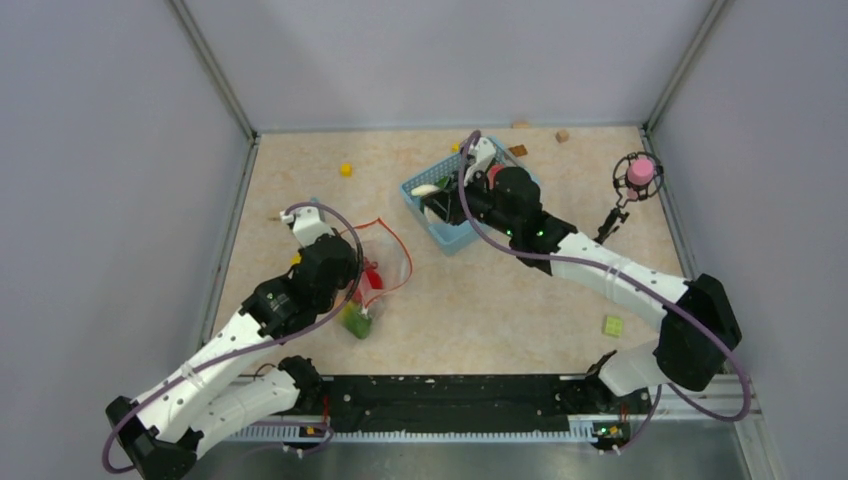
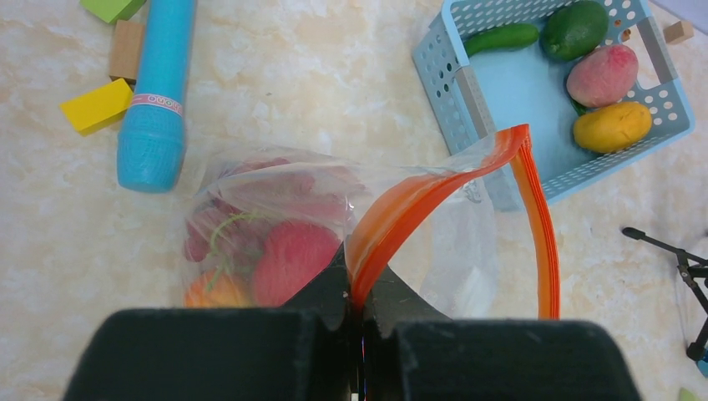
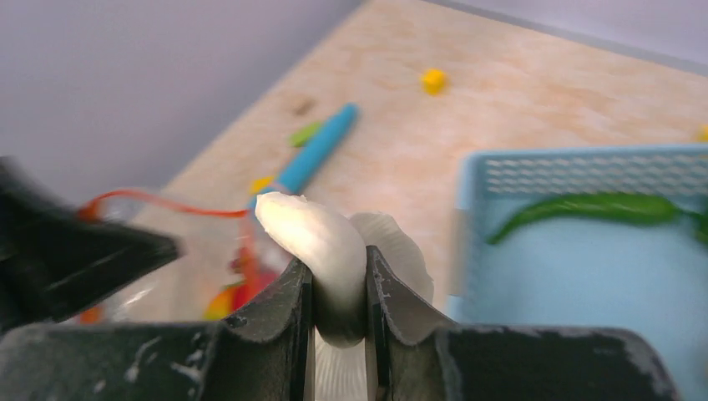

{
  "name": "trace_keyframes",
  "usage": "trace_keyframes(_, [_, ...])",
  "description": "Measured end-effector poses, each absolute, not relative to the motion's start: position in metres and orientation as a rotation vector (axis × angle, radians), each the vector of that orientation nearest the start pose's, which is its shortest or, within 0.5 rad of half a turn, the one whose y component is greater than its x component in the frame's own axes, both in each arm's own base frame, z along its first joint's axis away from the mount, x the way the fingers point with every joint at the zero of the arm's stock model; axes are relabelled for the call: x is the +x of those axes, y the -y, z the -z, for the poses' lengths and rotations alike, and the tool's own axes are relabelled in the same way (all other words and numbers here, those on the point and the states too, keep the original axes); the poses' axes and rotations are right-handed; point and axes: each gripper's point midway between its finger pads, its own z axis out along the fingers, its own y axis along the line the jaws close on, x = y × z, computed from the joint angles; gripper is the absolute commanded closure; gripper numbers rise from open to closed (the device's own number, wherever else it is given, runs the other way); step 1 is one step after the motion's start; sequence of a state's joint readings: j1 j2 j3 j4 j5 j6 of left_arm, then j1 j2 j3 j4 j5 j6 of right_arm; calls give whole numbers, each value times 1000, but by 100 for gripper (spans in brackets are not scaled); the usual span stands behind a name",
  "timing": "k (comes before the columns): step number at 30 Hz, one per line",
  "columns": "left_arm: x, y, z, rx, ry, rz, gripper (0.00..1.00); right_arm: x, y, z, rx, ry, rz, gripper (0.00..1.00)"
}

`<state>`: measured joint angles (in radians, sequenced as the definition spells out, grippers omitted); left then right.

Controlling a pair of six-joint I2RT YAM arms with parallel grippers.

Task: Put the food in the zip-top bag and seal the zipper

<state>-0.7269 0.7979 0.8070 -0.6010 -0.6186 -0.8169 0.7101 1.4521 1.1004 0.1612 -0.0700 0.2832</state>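
My left gripper (image 2: 359,292) is shut on the orange-red zipper (image 2: 434,180) of the clear zip-top bag (image 2: 275,188) and holds its mouth open. In the bag lie a red tomato (image 2: 292,259), an orange (image 2: 213,291) and purple grapes (image 2: 217,230). My right gripper (image 3: 338,276) is shut on a white mushroom-shaped toy (image 3: 313,238), held over the left edge of the light-blue basket (image 3: 584,163). The basket (image 2: 434,58) holds a green chili (image 2: 501,38), an avocado, a peach (image 2: 601,73) and a mango (image 2: 612,125). From above, the bag (image 1: 390,255) lies left of the basket (image 1: 455,238).
A light-blue stick (image 2: 159,83) lies left of the bag with yellow (image 2: 96,104), tan (image 2: 127,48) and green (image 2: 113,7) blocks. A pink ball on a black stand (image 1: 638,175) is at the right. A green block (image 1: 613,325) and a yellow block (image 1: 345,169) lie loose.
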Motion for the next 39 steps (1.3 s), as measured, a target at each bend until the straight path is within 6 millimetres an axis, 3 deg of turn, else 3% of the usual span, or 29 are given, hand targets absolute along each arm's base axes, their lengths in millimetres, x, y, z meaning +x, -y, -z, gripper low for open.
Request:
trace_keyframes(1, [244,114,-211,-436,-2007,291,100,336,-334,-267,-460,-1752,-816,98])
trace_keyframes(2, [244,114,-211,-436,-2005,294,100,311,-353,-280,-529,-1694,-923,98])
trace_keyframes(4, [244,115,-211,-435,-2005,298,100,280,-377,-290,-618,-1639,-1047,97])
trace_keyframes(7, [243,116,-210,-430,-2010,308,100,240,-407,-290,-722,-1601,-1181,97])
trace_keyframes(10, [243,119,-210,-419,-2016,324,100,219,-428,-278,-757,-1607,-1265,95])
trace_keyframes(13, [242,122,-210,-412,-2020,340,100,221,-434,-253,-711,-1662,-1287,93])
trace_keyframes(16, [241,123,-210,-409,-2020,351,100,228,-435,-215,-647,-1770,-1263,86])
trace_keyframes(20, [240,124,-211,-406,-2019,361,100,229,-439,-184,-625,-1858,-1221,51])
trace_keyframes(27, [240,124,-211,-403,-2022,364,100,212,-447,-183,-681,-1854,-1246,19])
trace_keyframes(34, [240,124,-211,-403,-2021,364,100,210,-443,-185,-715,-1855,-1219,10])
trace_keyframes(39, [240,123,-212,-405,-2017,367,100,218,-427,-213,-673,-1830,-1157,1])
